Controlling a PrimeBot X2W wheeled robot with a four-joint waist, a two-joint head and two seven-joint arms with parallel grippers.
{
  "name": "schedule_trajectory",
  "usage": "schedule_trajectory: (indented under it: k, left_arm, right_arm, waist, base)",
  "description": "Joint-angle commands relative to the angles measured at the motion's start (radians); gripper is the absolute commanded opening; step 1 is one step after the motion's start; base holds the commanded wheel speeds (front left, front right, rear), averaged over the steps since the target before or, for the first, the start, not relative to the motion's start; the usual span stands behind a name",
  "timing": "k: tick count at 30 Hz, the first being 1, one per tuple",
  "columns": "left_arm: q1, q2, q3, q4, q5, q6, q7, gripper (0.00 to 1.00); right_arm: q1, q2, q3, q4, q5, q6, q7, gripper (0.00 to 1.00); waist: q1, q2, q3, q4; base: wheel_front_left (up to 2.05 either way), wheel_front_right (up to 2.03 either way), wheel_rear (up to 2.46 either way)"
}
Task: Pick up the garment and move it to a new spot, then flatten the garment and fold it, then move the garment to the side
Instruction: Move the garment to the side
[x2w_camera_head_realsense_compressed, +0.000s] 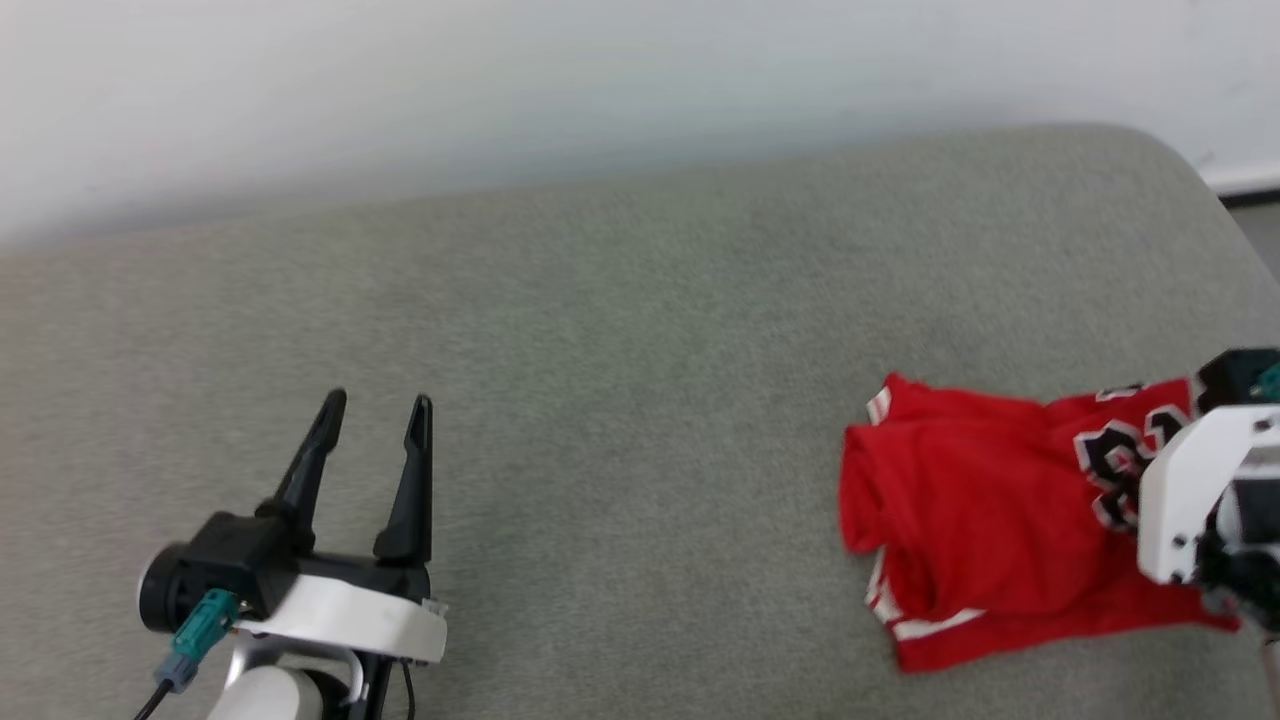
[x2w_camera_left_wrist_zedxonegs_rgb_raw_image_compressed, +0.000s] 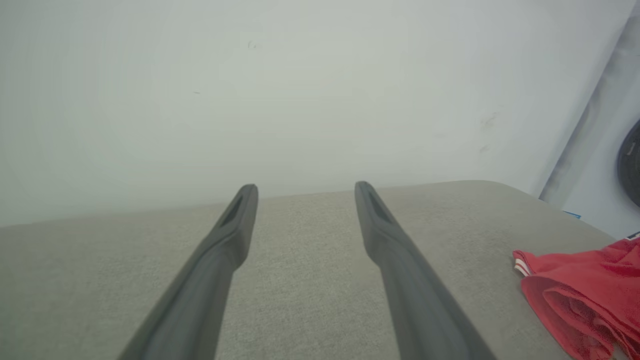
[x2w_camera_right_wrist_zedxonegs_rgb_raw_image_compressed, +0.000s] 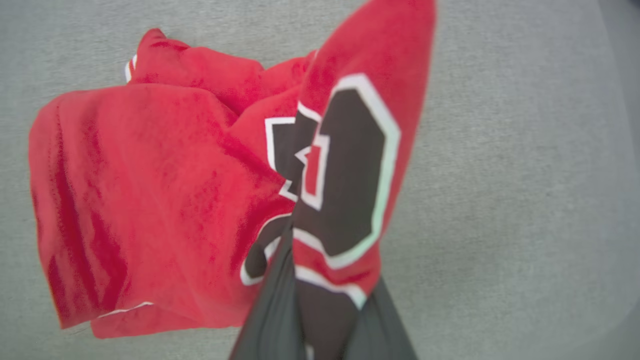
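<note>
Right gripper (x2w_camera_right_wrist_zedxonegs_rgb_raw_image_compressed: 320, 300) pinching garment (x2w_camera_head_realsense_compressed: 960, 510), left gripper (x2w_camera_head_realsense_compressed: 378, 400) — jaws apart

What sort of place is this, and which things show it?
Probably an indoor room, home-like or a lab: a wide grey fabric cushion, a plain white wall behind it, and a crumpled red jersey T-shirt on it.

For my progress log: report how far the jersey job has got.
Nothing looks finished: the red jersey lies crumpled on the grey cushion. In hand: the pick-up, with the right hand shut on a fold by the black number, and most of the cloth on the cushion. The left hand is open, apart from it. Left: moving it, flattening, folding, setting aside.
</note>
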Motion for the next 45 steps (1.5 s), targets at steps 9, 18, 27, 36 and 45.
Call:
schedule_trajectory:
  k: [9,18,27,36,45]
  left_arm:
    - [-0.174,0.055,-0.016,-0.070,0.048,-0.050,0.030,1.00]
    - [-0.326,0.090,-0.029,-0.131,0.083,-0.090,0.064,1.00]
    - [-0.352,0.081,-0.047,-0.093,0.076,-0.104,0.052,1.00]
    - [-0.245,0.028,-0.043,0.004,0.042,-0.077,0.012,1.00]
    - [-0.083,-0.026,-0.009,0.075,0.007,-0.033,-0.001,1.00]
  right_arm:
    - [-0.177,-0.080,-0.155,0.042,-0.133,-0.001,-0.123,0.00]
    - [-0.309,-0.049,-0.354,0.065,-0.275,-0.001,-0.320,0.48]
    - [-0.355,0.000,-0.496,0.123,-0.478,-0.001,-0.551,1.00]
    - [-0.246,0.072,-0.519,0.026,-0.522,-0.001,-0.658,1.00]
    - [0.006,0.167,-0.363,-0.114,-0.415,-0.001,-0.724,1.00]
  waist:
    - [-0.0001,-0.0001,0.313,-0.121]
    - [-0.0001,-0.0001,0.507,-0.101]
    - [-0.0001,-0.0001,0.503,-0.081]
    - [-0.0001,-0.0001,0.304,-0.029]
    - [-0.0001,-0.0001,0.080,0.042]
  base:
    - [0.00,0.00,0.00]
    - [0.00,0.00,0.00]
    - [0.00,0.00,0.00]
    - [0.00,0.00,0.00]
    - [0.00,0.00,0.00]
